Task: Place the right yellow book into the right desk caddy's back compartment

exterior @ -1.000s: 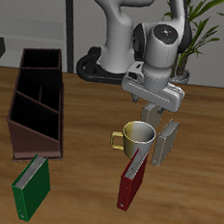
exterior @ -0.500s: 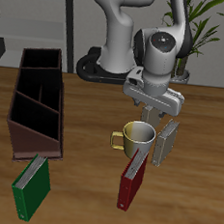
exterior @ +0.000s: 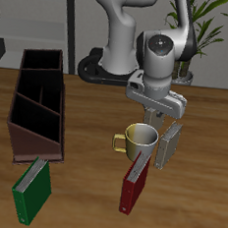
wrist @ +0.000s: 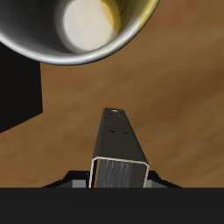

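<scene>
The right yellow book (exterior: 168, 144) stands on edge beside a yellow mug (exterior: 140, 138), slim and olive with grey page edges. My gripper (exterior: 157, 117) hangs just above and slightly behind the book's top, fingers closed and holding nothing. In the wrist view the book's page edge (wrist: 118, 166) sits directly below me, with the mug (wrist: 79, 26) just beyond it. The right desk caddy (exterior: 17, 112), a long dark-brown box with slanted dividers, stands well away across the table. Its farthest end bay (exterior: 41, 68) is open and empty.
A red book (exterior: 130, 190) leans close in front of the mug and the yellow book. A green book (exterior: 31, 192) lies at the caddy's near end. The robot's base and a potted plant stand at the back.
My gripper has drifted a little sideways toward the yellow book and slightly lower. The book, the mug and the caddy have not moved.
</scene>
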Tool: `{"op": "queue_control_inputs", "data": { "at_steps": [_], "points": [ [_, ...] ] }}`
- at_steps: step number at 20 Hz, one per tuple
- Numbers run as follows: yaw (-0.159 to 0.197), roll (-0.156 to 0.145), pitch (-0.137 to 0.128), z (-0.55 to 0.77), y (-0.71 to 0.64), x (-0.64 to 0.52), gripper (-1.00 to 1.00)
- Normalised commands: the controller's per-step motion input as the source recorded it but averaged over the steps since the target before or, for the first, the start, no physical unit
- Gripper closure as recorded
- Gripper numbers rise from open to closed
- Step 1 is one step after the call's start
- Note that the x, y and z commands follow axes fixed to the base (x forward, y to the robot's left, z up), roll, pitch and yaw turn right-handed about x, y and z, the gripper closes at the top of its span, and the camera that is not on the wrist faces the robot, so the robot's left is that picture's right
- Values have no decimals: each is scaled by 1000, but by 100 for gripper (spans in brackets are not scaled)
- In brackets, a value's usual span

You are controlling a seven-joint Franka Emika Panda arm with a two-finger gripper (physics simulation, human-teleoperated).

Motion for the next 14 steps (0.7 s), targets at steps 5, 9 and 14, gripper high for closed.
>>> {"op": "queue_control_inputs", "data": {
  "at_steps": [5,9,14],
  "points": [
    [-7,-4,-25,131,-91,82,100],
    [15,1,-38,135,-63,75,100],
    [43,-29,-44,277,-248,4,100]
  ]
}}
